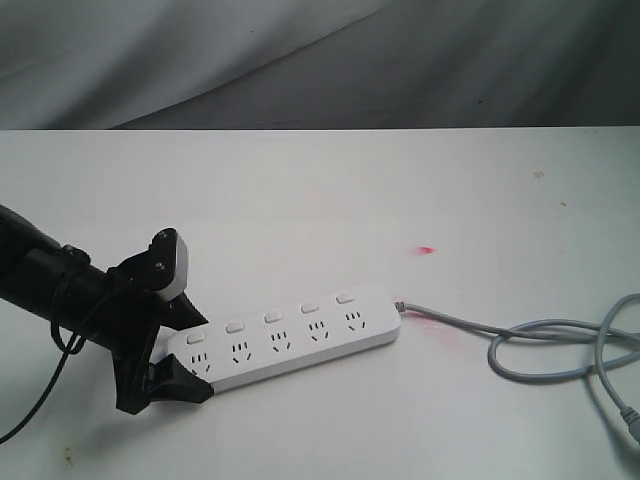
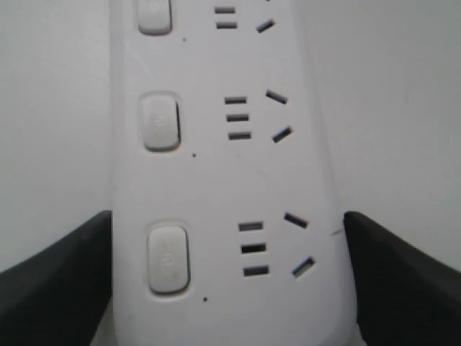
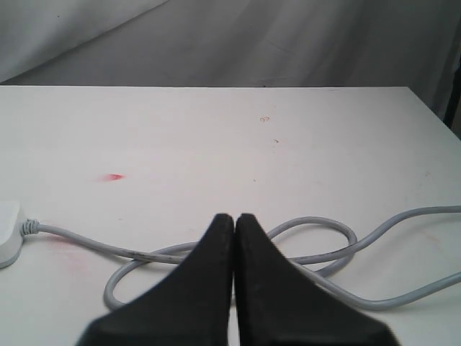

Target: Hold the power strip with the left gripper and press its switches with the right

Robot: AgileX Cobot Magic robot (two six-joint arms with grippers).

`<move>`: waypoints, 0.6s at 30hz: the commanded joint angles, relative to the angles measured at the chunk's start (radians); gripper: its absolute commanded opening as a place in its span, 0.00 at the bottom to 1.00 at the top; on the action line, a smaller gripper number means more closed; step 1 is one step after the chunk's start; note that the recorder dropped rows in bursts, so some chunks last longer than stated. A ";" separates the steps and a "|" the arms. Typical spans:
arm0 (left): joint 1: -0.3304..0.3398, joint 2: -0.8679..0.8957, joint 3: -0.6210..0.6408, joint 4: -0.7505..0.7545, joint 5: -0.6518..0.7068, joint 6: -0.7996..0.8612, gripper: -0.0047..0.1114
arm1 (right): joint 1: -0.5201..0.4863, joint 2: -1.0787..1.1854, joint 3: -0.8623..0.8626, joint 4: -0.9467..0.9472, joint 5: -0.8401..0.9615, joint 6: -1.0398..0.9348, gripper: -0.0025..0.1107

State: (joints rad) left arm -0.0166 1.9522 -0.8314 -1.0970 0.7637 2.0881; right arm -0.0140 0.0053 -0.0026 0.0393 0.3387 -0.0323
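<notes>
Well, we see the power strip (image 1: 300, 335) lying flat on the white table (image 1: 300, 200), low and a bit to the left of the middle in the exterior view. It lies slanted, and its far end points to the right. The left gripper (image 1: 190, 355) is at the near end. In the left wrist view one black finger (image 2: 57, 281) is on each long side of the strip. Both fingers touch the edges and we see no gap, so the jaws are grasping the strip. Part of that end is hidden under the gripper.

We can count five switches (image 1: 272, 317) in a row in the exterior view. They are small there, so we cannot tell if any is pushed in. The left wrist view shows only three, and the farthest one is cut off.

A grey cord (image 1: 545, 350) comes out of the far end, makes a loop and runs off the right edge. The black arm is cut off at the left edge. A thin black cable (image 1: 40, 400) hangs from it.

We do not see the right gripper (image 3: 234, 216) in the exterior view at all. Its own camera shows its two fingers pressed together with nothing between them. It is short of the cord loop. Only a tiny bit of the strip shows at the edge of that picture.

A small red mark (image 1: 427, 249) is on the table past the strip.
</notes>
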 commanded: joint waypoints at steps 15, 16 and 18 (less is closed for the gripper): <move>-0.005 0.001 -0.006 0.000 -0.009 0.006 0.04 | -0.008 -0.005 0.003 -0.002 -0.004 -0.004 0.02; -0.005 0.001 -0.006 0.000 -0.009 0.006 0.04 | -0.008 -0.005 0.003 -0.002 -0.004 -0.004 0.02; -0.005 0.001 -0.006 0.000 -0.009 0.006 0.04 | -0.008 -0.005 0.003 -0.002 -0.004 -0.004 0.02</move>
State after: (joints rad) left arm -0.0166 1.9522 -0.8314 -1.0970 0.7637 2.0881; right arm -0.0140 0.0053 -0.0026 0.0393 0.3387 -0.0323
